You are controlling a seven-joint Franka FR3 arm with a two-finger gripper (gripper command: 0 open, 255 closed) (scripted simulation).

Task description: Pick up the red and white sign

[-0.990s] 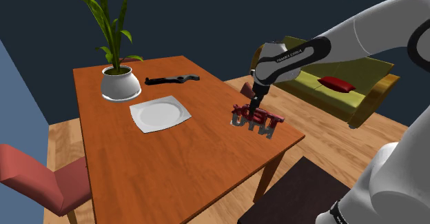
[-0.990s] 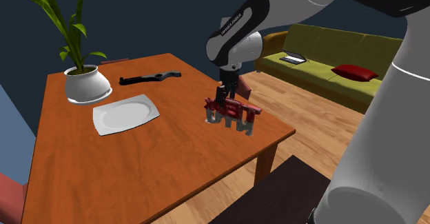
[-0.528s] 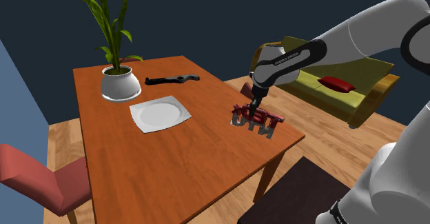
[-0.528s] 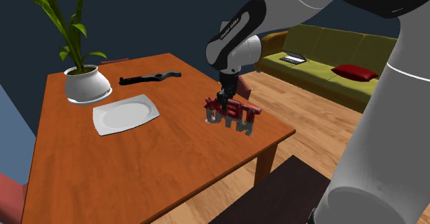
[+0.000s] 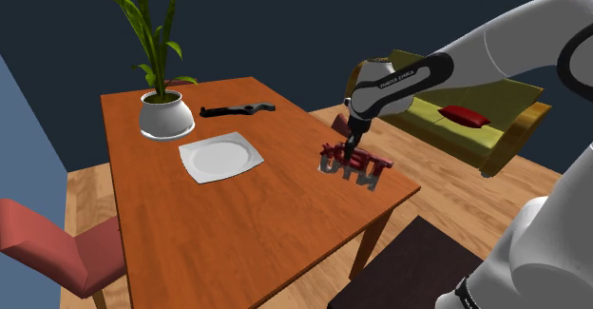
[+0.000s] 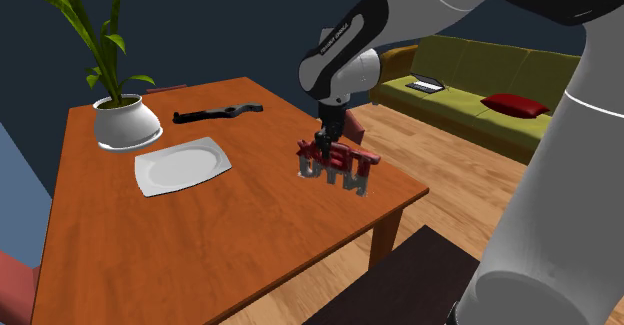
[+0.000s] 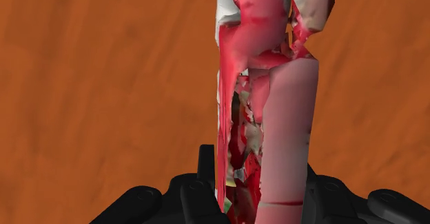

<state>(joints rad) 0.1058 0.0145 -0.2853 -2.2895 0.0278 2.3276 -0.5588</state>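
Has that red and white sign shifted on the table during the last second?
No. The sign sits on the table where it was, with the same gap to the white plate in the shoulder view.

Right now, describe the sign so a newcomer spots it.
Start at the wooden table. Near its corner toward the green sofa stands the sign, between the jaws. It alone is red and white lettering; the neighbouring plate is plain white.

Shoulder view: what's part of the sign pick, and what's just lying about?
Job: sign, claw closed on it.
Lying about: plate, potted plant, black tool, red chair, sofa, red cushion.
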